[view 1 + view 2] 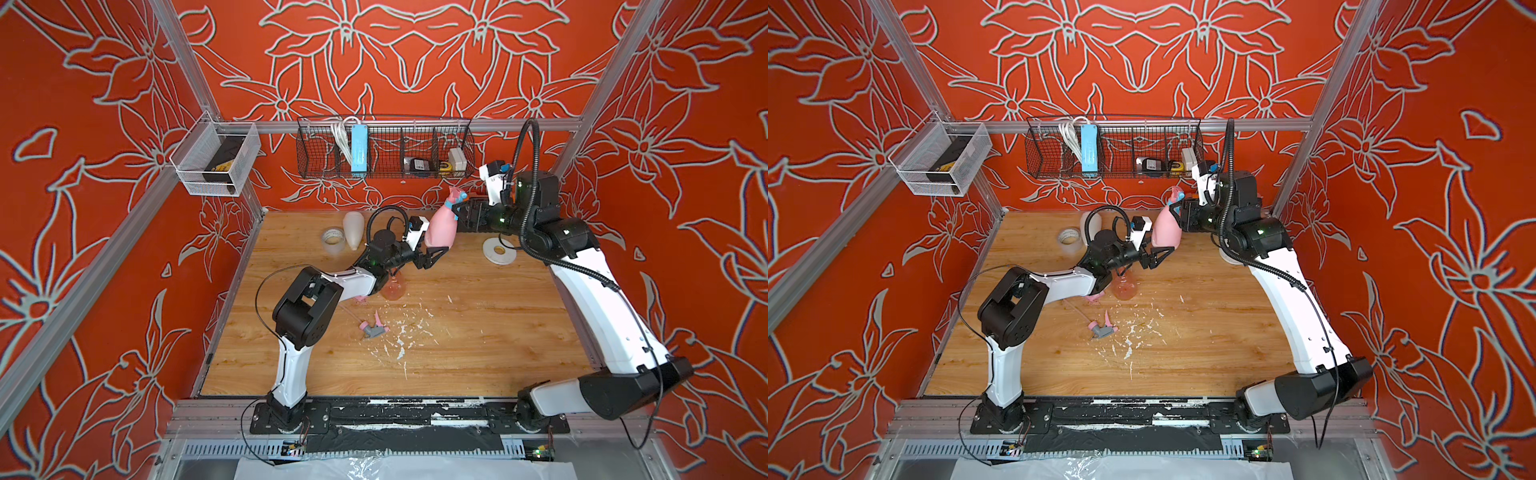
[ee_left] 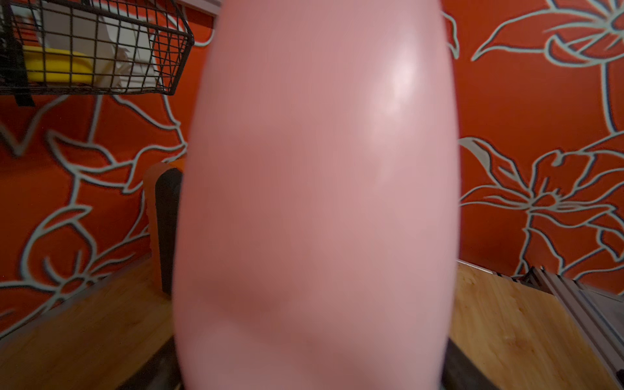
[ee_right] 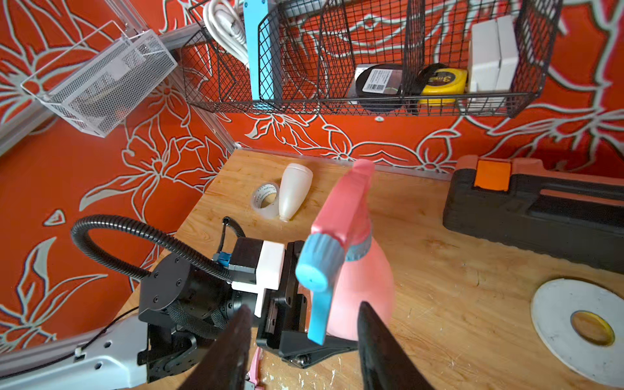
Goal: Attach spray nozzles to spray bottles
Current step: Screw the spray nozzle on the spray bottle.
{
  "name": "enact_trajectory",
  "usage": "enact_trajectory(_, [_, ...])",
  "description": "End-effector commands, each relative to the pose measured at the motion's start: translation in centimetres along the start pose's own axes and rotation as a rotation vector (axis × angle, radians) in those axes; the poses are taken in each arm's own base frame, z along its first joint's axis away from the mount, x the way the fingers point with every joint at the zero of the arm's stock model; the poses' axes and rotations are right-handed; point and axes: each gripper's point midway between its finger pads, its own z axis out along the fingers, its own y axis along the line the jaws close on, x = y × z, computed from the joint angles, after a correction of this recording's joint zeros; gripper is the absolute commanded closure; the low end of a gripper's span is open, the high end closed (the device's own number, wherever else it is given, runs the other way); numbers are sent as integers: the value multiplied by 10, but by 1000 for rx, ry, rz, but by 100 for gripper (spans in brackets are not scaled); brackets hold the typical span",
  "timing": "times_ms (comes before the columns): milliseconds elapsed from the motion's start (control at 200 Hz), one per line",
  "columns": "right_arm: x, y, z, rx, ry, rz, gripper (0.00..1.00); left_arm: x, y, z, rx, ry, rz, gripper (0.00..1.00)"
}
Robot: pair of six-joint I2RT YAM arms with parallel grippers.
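A large "3" on the yellow tape measure (image 3: pixel 442 82) in the wire basket (image 3: pixel 297 50); other print illegible.

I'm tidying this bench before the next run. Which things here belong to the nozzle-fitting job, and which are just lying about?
Job: pink bottle with pink-and-blue nozzle on its neck; cream-white bottle; orange bottle; pink-and-grey nozzle; pink nozzle, half hidden.

Lying about: clear tape roll; white tape roll; black wire basket; white mesh basket.

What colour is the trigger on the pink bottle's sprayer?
Light blue. The trigger on the pink bottle shows best in the right wrist view.
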Motion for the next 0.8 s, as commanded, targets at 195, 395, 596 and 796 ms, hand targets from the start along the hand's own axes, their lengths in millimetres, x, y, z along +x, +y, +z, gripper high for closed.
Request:
enact_trajectory(195, [-15, 20, -3, -39, -26, -17, 48, -35, -15, 1, 11, -70, 68, 59])
enact_trajectory(395, [-21, 36, 14, -95, -9, -37, 49, -38, -27, -1, 45, -85, 82, 60])
enact_trajectory(596, [-24, 50, -11, -116, -37, -113, 43, -39, -26, -2, 42, -86, 84, 60])
enact_trajectory(796, [-38, 25, -42, -30, -105, -118, 36, -39, -31, -4, 74, -91, 94, 60])
